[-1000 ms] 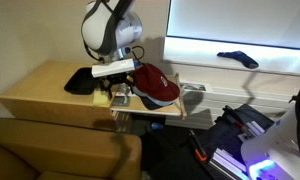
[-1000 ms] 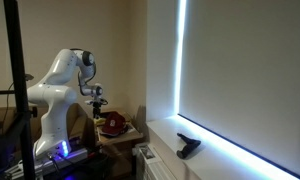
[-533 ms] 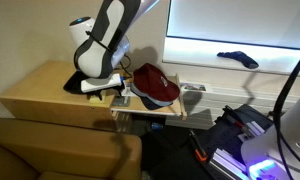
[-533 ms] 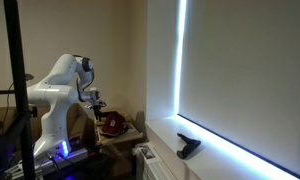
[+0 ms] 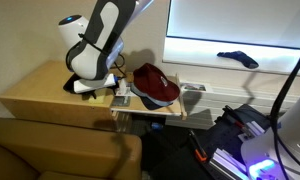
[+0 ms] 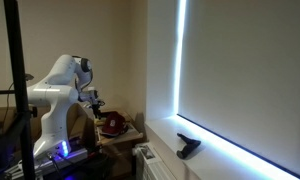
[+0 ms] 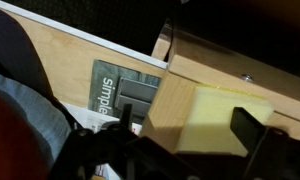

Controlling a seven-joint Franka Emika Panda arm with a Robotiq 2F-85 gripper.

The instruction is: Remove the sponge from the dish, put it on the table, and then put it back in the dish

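Readable text: only "simple", printed sideways on a grey label (image 7: 125, 95) lying flat on the table (image 5: 35, 97). The rest isn't legible.

Containers: one dish (image 5: 70, 86), black, mostly behind the arm in an exterior view, so you can't confirm what's in it.

Sponge (image 7: 235, 105): one, pale yellow, lying on tan wood in the wrist view, just ahead of one finger (image 7: 258, 140).

Your gripper (image 7: 175, 142) is spread fully wide and has hold of nothing.

Other counts: one dark red cap (image 5: 155, 85) on the table beside the arm, one black object (image 5: 237, 58) on the window ledge.
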